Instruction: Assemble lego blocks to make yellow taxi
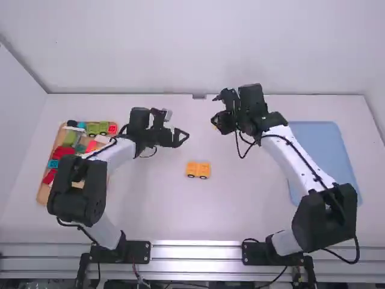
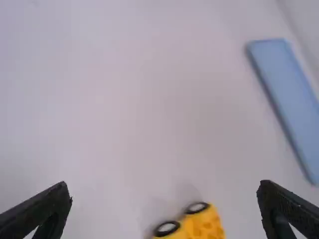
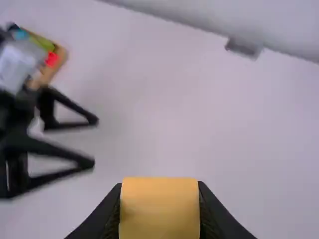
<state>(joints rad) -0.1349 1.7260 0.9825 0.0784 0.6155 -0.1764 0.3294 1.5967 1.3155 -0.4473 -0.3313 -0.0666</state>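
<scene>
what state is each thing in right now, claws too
left black two-finger claw: open, holding nothing
right black two-finger claw: closed on a block
yellow plastic block: gripped, off the table
yellow studded base with black wheels: on the table, ungripped
brown shallow tray: loaded with coloured blocks
blue rectangular tray: flat on the table

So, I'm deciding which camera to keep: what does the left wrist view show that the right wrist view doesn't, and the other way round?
Left wrist view's side: the yellow wheeled base, with two black-rimmed wheels in sight, and the blue tray.

Right wrist view's side: the right tool, closed on a yellow block; a corner of the wooden box with a red piece; a small grey piece.

Both: the white table and the left tool, open and holding nothing.
</scene>
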